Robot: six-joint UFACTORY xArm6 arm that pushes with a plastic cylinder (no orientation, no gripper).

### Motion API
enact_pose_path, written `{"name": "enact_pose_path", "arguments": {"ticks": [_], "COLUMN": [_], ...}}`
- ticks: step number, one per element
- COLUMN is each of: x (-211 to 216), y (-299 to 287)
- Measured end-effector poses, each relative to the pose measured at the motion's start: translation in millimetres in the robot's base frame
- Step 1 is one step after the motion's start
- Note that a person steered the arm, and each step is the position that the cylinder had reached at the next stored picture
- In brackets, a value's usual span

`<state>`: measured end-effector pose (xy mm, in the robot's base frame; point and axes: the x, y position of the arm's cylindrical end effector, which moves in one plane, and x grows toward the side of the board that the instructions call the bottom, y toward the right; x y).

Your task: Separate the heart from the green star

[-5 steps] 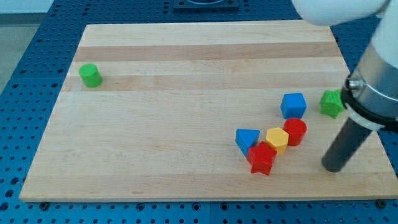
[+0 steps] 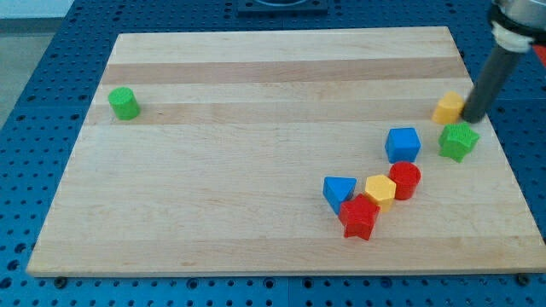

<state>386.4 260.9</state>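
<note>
Jaws missing on this rod so nothing is opening or clamping, tip [image 2: 472,118] is touching the view's right side of yellow heart [image 2: 448,108], just above green star [image 2: 459,141] on desk [image 2: 256,145], heart looking light, stiff, slidey, best shoved on that flank.

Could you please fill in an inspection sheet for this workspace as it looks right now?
Surface: wooden board, lying flat on a blue perforated table.
Job's things: yellow heart near the view's right edge; green star just below it, a small gap between them.
Clutter: green cylinder alone at the view's left; blue cube; a touching cluster of blue triangle, red star, yellow hexagon and red cylinder.
Grippers: none; my tip sits right against the heart's right side, above the green star.
Cables: nothing seen.
Surroundings: a dark fixture at the view's top edge, mostly cut off.
</note>
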Motion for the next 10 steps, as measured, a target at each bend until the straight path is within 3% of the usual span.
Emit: {"name": "enact_pose_path", "arguments": {"ticks": [2, 5, 9, 10], "x": [-12.1, 42.2, 30.3, -31.5], "y": [-20.5, -85.7, -191.2, -191.1]}}
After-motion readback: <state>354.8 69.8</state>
